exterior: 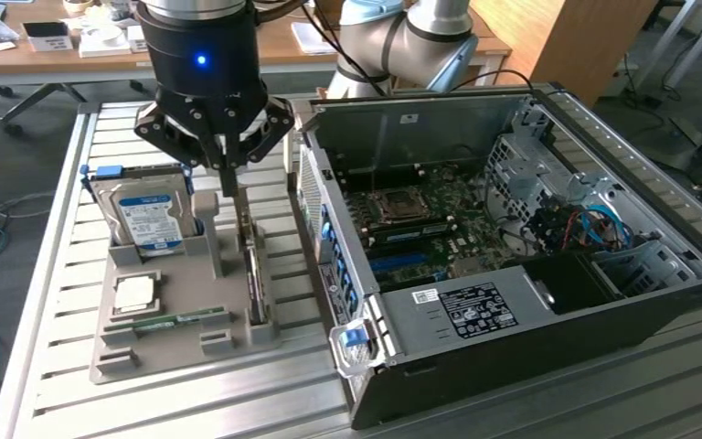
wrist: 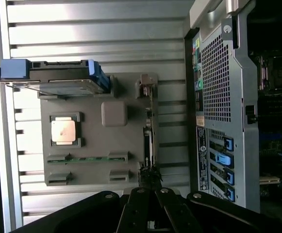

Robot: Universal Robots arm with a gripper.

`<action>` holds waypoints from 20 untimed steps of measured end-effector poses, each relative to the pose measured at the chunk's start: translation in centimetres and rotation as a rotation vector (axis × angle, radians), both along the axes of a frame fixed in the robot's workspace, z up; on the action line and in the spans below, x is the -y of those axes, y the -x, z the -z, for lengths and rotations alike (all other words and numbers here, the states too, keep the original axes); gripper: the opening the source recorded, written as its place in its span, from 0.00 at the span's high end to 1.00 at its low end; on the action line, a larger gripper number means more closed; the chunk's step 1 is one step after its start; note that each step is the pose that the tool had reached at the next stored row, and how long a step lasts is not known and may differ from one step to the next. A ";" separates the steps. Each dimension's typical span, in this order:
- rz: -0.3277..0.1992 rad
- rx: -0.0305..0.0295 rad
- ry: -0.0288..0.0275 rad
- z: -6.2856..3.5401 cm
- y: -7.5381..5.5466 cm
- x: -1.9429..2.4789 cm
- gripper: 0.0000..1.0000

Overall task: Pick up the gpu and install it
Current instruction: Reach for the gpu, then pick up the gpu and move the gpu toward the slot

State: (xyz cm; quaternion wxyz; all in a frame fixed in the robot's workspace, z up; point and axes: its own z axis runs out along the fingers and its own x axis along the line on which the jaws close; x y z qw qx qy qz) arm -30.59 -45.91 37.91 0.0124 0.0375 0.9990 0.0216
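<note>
- gpu (exterior: 253, 274) stands on edge in slot of grey fixture tray (exterior: 162, 334) on tabletop (exterior: 47, 302). Not lifted, not installed.
- End effector (exterior: 227, 183) at its far end, fingers closed together at card top edge. Card is not gripped.
- Open PC case (exterior: 620, 311) wall just beside gpu.
- Hard drive (exterior: 150, 219) upright near other side.
- Open room looks to be upward.
</note>
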 end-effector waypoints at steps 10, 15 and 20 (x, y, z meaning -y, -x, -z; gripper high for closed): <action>0.000 0.0002 0.0005 0.02 0.0 0.02 0.89; 0.000 0.0001 0.0005 0.01 0.0 0.02 0.89; 0.000 0.0001 0.0005 0.01 0.0 0.02 0.65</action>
